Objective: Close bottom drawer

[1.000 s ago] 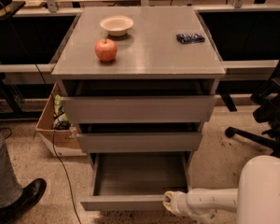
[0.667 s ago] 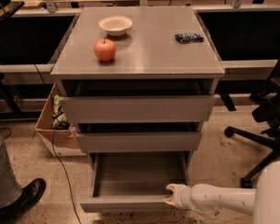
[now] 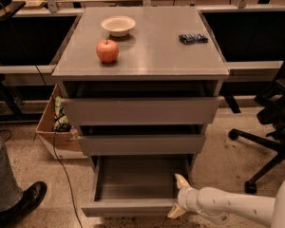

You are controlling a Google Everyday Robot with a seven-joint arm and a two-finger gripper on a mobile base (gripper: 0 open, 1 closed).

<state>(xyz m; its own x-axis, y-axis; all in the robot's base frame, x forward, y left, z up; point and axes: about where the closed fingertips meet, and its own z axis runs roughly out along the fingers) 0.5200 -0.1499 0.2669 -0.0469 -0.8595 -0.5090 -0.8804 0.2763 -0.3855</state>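
Observation:
The bottom drawer (image 3: 133, 207) of the grey cabinet is pulled far out, and its grey box interior (image 3: 137, 177) shows empty. My gripper (image 3: 179, 197) is at the right end of the drawer's front panel, on a white arm that comes in from the lower right. Its fingers are apart. One fingertip (image 3: 182, 179) is above the panel's right end, by the drawer's right side. The other (image 3: 175, 213) is below and in front of the panel. The two upper drawers (image 3: 140, 110) (image 3: 141, 144) stand slightly out.
On the cabinet top (image 3: 156, 51) lie an apple (image 3: 107, 50), a white bowl (image 3: 118, 25) and a dark packet (image 3: 193, 38). A cardboard box (image 3: 54, 137) and cable are at the left. A person's leg and shoe (image 3: 19, 201) are at lower left. An office chair base (image 3: 266, 146) is at the right.
My gripper has moved a little up and to the right, onto the right end of the bottom drawer's front. The drawer's position looks about the same.

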